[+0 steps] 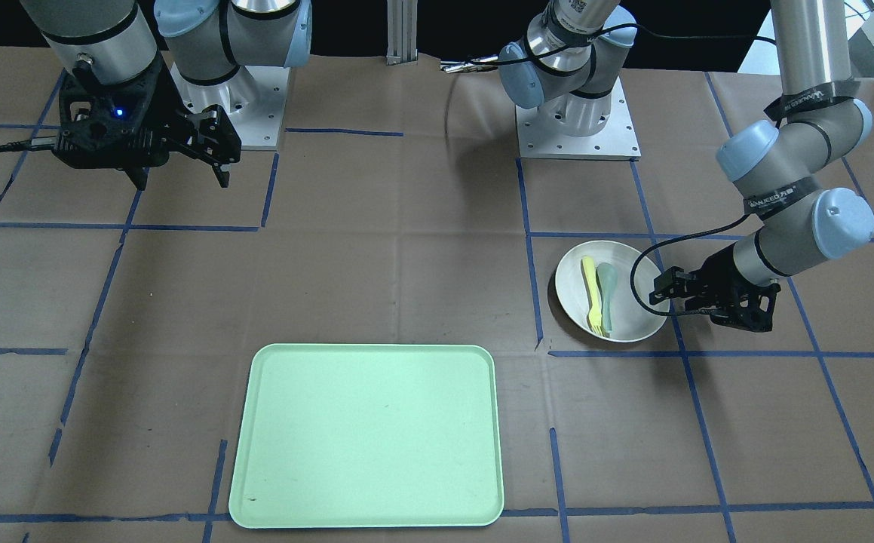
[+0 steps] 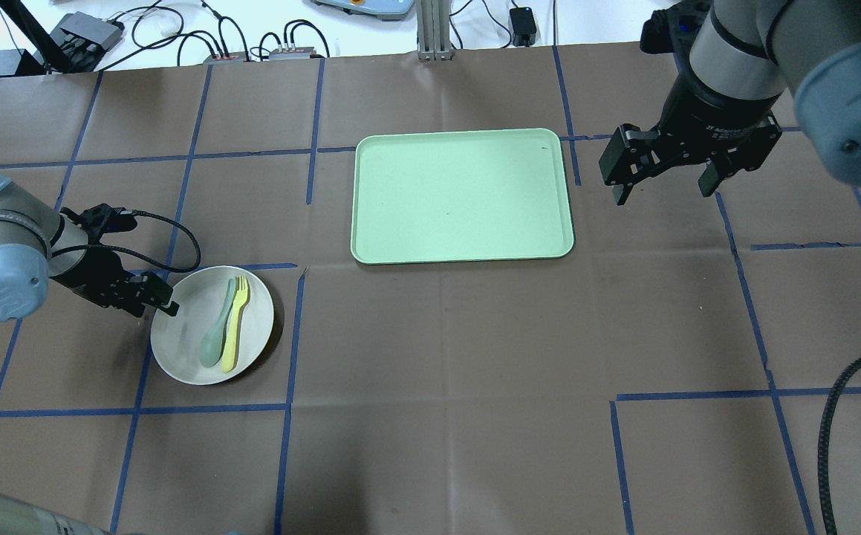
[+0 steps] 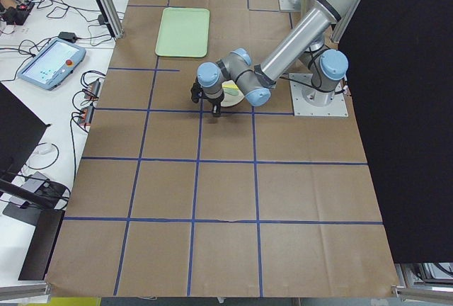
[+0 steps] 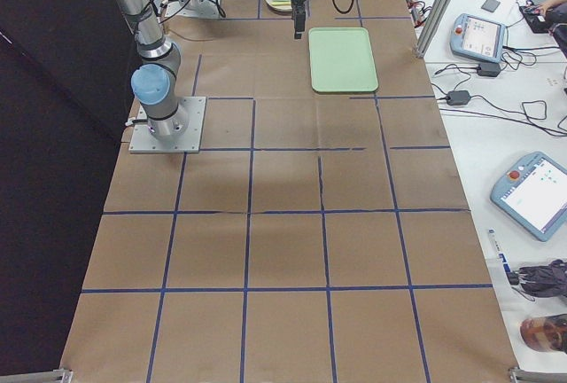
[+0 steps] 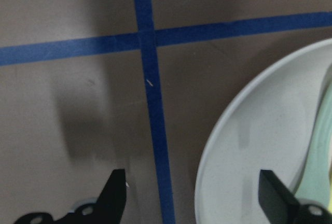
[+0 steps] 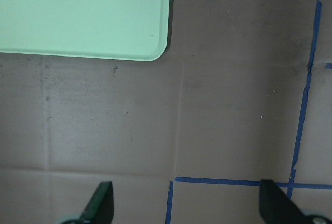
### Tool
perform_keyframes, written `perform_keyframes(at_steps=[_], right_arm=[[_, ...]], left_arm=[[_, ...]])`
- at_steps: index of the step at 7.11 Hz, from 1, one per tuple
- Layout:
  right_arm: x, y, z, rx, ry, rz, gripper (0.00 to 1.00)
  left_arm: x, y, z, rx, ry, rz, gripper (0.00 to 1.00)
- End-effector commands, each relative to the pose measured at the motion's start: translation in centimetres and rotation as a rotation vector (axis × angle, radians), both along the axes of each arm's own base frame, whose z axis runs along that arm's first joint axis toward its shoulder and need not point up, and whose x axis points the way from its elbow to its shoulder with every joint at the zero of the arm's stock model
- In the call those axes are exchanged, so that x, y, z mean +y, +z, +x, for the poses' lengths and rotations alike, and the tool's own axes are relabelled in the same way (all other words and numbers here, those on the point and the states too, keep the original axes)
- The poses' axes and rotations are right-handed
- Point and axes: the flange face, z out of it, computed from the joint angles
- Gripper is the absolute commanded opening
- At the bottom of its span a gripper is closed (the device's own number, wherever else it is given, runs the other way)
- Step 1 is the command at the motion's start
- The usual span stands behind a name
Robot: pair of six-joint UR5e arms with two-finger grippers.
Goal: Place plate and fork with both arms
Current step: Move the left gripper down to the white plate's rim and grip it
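The off-white plate (image 1: 572, 286) lies on the table on my left side; in the overhead view the plate (image 2: 185, 342) is at lower left. The yellow fork (image 1: 591, 285) (image 2: 237, 323) lies in it beside a pale blue-green spoon (image 1: 607, 290). My left gripper (image 1: 661, 292) (image 2: 157, 296) is open and low at the plate's edge. In the left wrist view, the left gripper (image 5: 194, 195) has one finger outside the plate (image 5: 249, 146) and one over it, straddling the rim. My right gripper (image 2: 660, 189) (image 1: 180, 177) is open, empty and raised beside the tray.
The mint-green tray (image 2: 463, 195) (image 1: 365, 434) lies empty at the table's middle; its corner shows in the right wrist view (image 6: 78, 11). Blue tape lines cross the brown table cover. A black cable loops from my left wrist over the plate's edge.
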Motion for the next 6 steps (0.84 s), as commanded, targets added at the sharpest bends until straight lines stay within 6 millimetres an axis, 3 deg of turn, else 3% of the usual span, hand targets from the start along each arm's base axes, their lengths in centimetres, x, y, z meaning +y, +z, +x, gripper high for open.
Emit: perform_keyframes(at_steps=[1,6], right_arm=[[0.00,0.00,0.01,-0.001,0.000,0.000,1.00],[0.00,0.00,0.01,-0.001,0.000,0.000,1.00]], left_arm=[[0.16,-0.44,-0.22,0.020,0.007,0.006,0.44],[-0.01,-0.15,-0.55,0.046,0.023,-0.004,0.05]])
